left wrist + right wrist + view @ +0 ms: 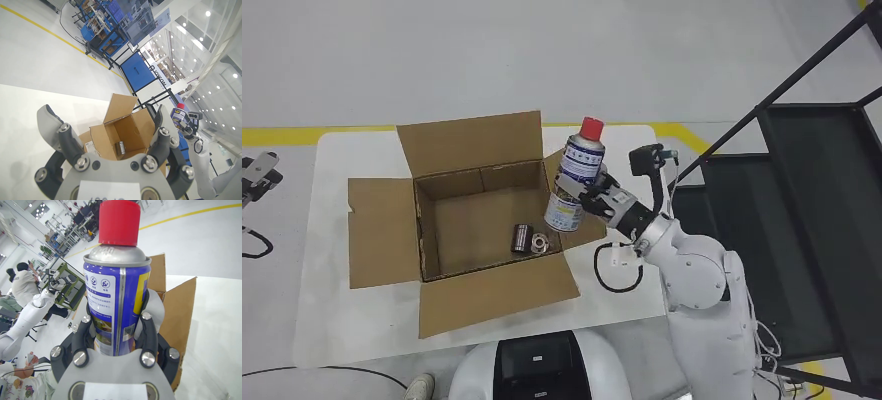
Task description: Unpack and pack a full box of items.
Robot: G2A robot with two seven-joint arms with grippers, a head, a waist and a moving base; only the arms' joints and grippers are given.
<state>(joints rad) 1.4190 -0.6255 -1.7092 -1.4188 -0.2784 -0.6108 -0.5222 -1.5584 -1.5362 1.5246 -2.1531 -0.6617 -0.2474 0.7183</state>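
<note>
**Top-heavy load, middle grip**

Held in the air over the right wall of the cardboard box, red cap up: the spray can, with the right gripper clamped on the middle of its body. Much of the can above the fingers — prone to tilt or slip on a quick swing. Close by, a raised flap; a brush there could drag the box across the table. On the box floor, a small metal cylinder — easy to knock. Left gripper spread wide, holding nothing, well apart from the box.
</note>
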